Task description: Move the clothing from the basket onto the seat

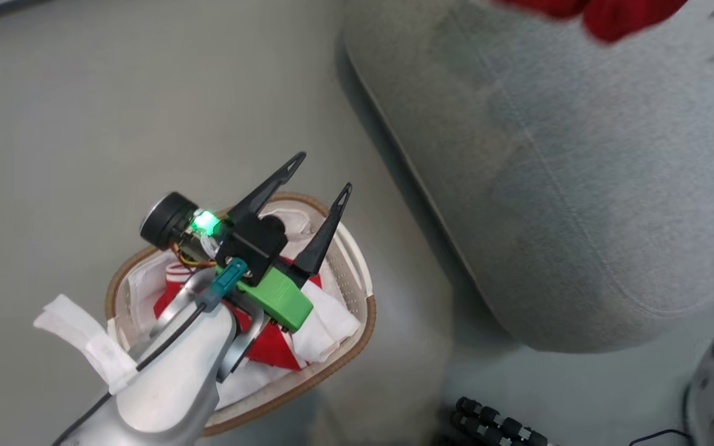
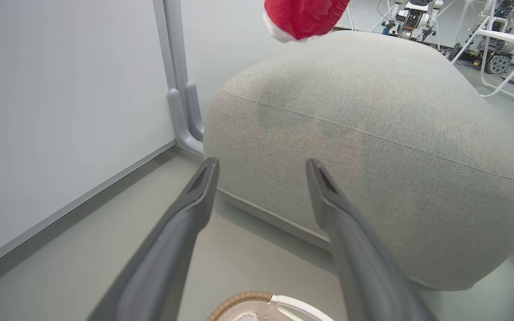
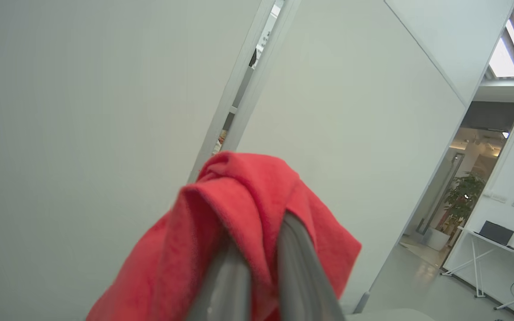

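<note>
Clothing [image 2: 304,15] crumpled, bright red (white-trimmed edge)

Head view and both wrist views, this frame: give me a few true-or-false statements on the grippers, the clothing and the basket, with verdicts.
1. The left gripper is open and holds nothing. True.
2. The right gripper is empty. False: it is shut on a red garment.
3. The basket holds no clothing. False: red clothing lies in it, below the left gripper.
4. The red garment hangs above the seat. True.
5. The basket stands on the seat. False: it stands on the floor beside the seat.
</note>
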You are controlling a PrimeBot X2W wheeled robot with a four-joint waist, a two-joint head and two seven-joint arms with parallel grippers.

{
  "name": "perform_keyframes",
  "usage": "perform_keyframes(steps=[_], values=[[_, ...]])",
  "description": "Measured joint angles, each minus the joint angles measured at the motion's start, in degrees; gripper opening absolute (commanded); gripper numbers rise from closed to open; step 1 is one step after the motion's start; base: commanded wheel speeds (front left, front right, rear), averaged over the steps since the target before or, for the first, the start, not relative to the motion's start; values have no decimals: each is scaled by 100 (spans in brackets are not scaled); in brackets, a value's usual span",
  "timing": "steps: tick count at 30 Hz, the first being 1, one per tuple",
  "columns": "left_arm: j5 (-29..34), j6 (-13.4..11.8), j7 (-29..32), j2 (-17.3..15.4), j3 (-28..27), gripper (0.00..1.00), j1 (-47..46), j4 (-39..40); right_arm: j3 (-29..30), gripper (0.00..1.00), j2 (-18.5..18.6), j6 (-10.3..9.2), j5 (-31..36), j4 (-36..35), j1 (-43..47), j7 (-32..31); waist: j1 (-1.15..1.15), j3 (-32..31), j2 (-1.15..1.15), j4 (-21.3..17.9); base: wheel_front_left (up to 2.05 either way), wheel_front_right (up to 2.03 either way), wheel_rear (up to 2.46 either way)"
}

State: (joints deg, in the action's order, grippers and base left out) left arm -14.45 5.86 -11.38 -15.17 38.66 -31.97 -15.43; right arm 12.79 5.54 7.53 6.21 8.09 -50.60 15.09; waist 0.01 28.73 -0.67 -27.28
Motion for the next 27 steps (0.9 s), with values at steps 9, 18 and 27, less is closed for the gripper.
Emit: perform_keyframes(steps=[9,18,27], values=[[80,-91,138,-47,44,100,-162,548,972,0,1200,0,250,876,-1223,0,0,573,0,695,0,0,0],[152,-188,250,-122,125,100,-160,922,1508,0,1727,0,337,1820,-1004,1,0,1190,0,1234,0,0,0],[98,-219,299,-222,109,100,-154,847,1633,2,1407,1,405,2976,-726,0,0,1594,0,1364,0,0,0]])
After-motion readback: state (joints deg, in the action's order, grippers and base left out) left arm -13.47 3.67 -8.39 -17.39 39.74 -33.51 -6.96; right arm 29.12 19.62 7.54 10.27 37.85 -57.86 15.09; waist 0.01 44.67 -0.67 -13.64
